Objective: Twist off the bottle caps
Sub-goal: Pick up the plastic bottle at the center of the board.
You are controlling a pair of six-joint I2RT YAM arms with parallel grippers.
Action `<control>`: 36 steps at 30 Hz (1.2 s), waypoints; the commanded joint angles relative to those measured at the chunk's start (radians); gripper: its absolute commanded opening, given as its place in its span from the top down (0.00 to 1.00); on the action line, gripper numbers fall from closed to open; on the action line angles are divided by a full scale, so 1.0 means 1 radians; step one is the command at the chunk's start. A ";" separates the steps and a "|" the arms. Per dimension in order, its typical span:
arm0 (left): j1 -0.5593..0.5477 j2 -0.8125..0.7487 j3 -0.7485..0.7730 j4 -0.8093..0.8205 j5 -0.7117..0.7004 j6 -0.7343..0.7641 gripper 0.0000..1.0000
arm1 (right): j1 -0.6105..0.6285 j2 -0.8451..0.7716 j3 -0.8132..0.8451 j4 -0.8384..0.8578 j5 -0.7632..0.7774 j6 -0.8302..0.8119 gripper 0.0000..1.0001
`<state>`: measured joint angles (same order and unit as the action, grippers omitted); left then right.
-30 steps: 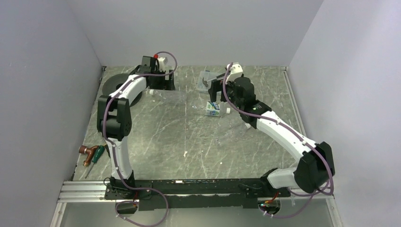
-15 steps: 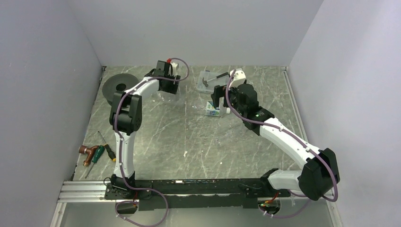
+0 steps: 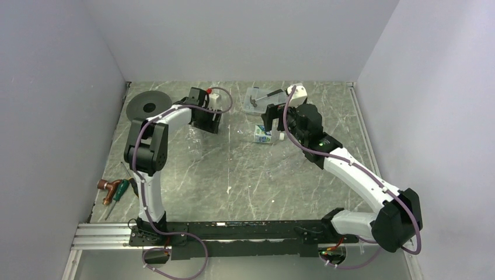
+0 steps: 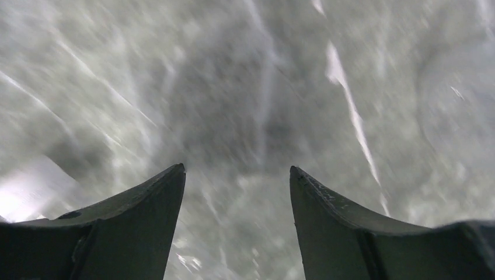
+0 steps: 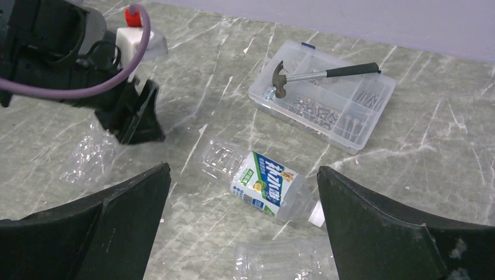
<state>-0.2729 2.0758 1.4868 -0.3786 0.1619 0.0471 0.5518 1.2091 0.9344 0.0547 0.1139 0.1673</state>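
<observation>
A short bottle (image 5: 262, 184) with a blue-and-white label lies on its side, its white cap (image 5: 317, 214) pointing right. My right gripper (image 5: 242, 168) hovers open above it, touching nothing; from above it (image 3: 269, 122) sits just behind this bottle (image 3: 262, 135). A clear bottle (image 5: 280, 256) lies nearer, and a crumpled clear bottle (image 5: 87, 157) lies left. My left gripper (image 5: 137, 125) points down at the table beside that crumpled bottle's back end. Its own view is smeared; the left gripper (image 4: 236, 169) shows a gap between the fingers. I cannot tell whether plastic is between them.
A clear compartment tray (image 5: 350, 146) of screws stands at the back with a hammer (image 5: 327, 73) lying across it. A black disc (image 3: 146, 106) lies at the back left. Screwdrivers and a brown fitting (image 3: 117, 189) lie by the left wall.
My left arm moved toward the front of the table and came down toward the crumpled bottle, and its jaws narrowed from wide apart. The right gripper barely moved and stayed wide open.
</observation>
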 commanded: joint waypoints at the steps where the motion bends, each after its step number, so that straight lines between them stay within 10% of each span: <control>1: -0.025 -0.177 -0.050 -0.104 0.125 0.030 0.23 | 0.006 -0.029 0.006 0.042 -0.011 0.004 0.00; 4: -0.025 -0.294 -0.034 -0.145 0.017 0.025 0.01 | 0.006 -0.032 0.004 0.043 -0.014 0.007 0.00; 16: -0.014 -0.371 0.006 -0.362 -0.312 0.030 0.01 | 0.007 -0.051 -0.011 0.041 -0.034 0.019 0.00; 36: 0.107 -0.245 -0.142 -0.292 -0.106 -0.105 0.01 | 0.015 -0.087 -0.071 0.059 -0.047 0.035 0.00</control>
<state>-0.1616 1.8011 1.3750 -0.6914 -0.0208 -0.0074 0.5602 1.1435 0.8722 0.0551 0.0753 0.1875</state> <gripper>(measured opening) 0.994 0.997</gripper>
